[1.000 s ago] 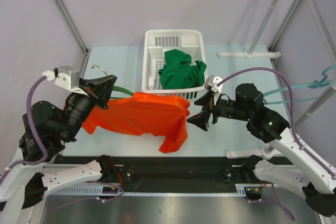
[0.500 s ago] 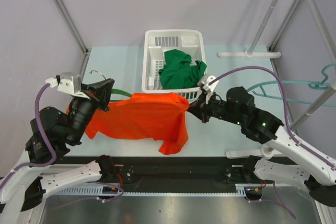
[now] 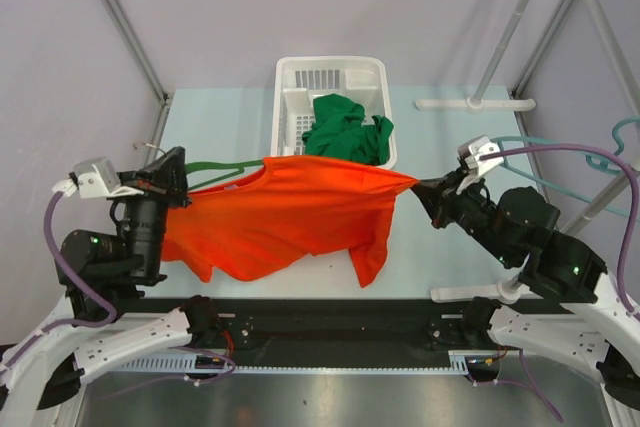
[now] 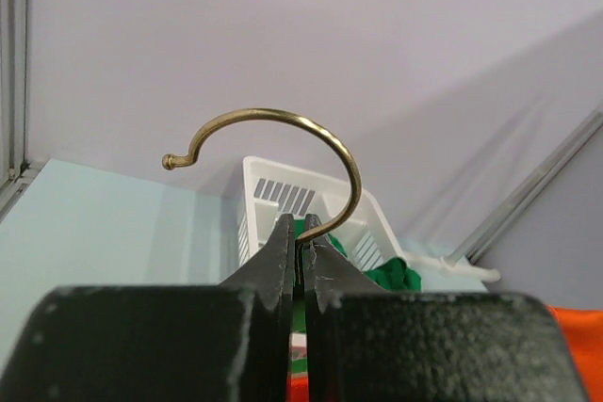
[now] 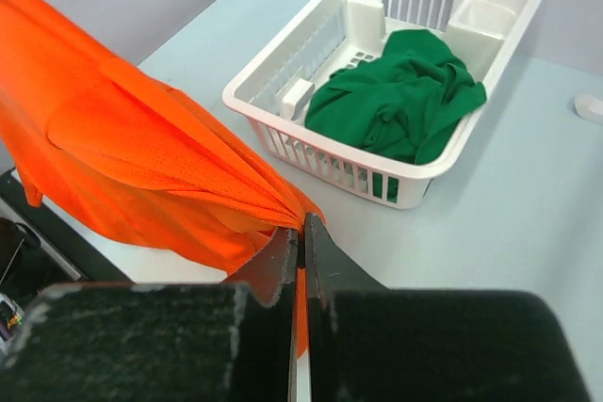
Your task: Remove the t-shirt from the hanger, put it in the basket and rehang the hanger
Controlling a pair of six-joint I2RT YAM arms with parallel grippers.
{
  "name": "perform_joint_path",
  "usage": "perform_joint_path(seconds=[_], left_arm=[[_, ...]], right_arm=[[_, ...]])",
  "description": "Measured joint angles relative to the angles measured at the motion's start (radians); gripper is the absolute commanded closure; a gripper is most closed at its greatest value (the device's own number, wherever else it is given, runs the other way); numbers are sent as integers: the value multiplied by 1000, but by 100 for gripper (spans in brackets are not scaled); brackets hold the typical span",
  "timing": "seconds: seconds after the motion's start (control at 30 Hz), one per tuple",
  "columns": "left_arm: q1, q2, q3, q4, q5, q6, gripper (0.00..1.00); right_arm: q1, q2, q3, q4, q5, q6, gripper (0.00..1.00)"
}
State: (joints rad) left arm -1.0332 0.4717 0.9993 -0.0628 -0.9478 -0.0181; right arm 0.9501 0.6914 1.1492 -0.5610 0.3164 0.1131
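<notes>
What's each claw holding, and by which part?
The left claw pinches the hanger at the base of its brass hook; the right claw pinches the orange t-shirt by a bunched edge.

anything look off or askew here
Only the t-shirt: it is stretched taut and skewed between the tools. The right tool pinches its edge, the left tool pinches the hook, and one green hanger arm is bared. Nothing looks spilled or torn.

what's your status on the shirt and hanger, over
Left gripper shut on hanger hook. Right gripper shut on orange t-shirt, pulled taut between arms, not yet off hanger. White basket close behind, nothing blocking.
</notes>
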Motion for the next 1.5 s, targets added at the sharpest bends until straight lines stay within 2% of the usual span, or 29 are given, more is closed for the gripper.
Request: perform_joint_path(seconds=[0.13, 0.43, 0.53, 0.57, 0.6, 0.67, 0.7, 0.8, 0.87, 1.03, 1.23, 1.33, 1.5], left_arm=[[-5, -4, -1, 65, 1, 21, 100], [-12, -22, -13, 49, 26, 17, 100], [-12, -46, -14, 16, 34, 11, 100], [-11, -52, -14, 4, 26, 14, 100], [-7, -59, -11, -16, 5, 27, 100], [1, -80, 11, -61, -18, 46, 100], [5, -80, 34, -84, -17, 55, 100], [7, -50, 105, -138, 1, 63, 100], [7, -24, 127, -159, 24, 64, 100], [7, 39, 131, -214, 105, 63, 100], [7, 73, 145, -274, 168, 61, 100], [7, 73, 162, -287, 184, 59, 100], [7, 73, 175, -296, 202, 47, 100]], right_arm=[[8, -40, -25, -5, 60, 35, 100], [12, -44, -36, -24, 238, 194, 100], [13, -32, -34, -24, 207, 178, 59], [11, -18, -24, -36, 180, 141, 32], [5, -13, -20, -42, 167, 137, 24], [-10, 18, 12, -74, 46, 91, 6], [-10, 34, 36, -84, -33, 70, 1], [-10, 92, 105, -73, -269, 28, 0], [-9, 131, 129, -46, -375, 16, 0], [-13, 275, 209, 16, -517, -41, 0], [-85, 454, 248, 53, -686, -171, 4], [-113, 462, 217, 58, -766, -218, 10], [-123, 453, 145, 105, -888, -238, 40]])
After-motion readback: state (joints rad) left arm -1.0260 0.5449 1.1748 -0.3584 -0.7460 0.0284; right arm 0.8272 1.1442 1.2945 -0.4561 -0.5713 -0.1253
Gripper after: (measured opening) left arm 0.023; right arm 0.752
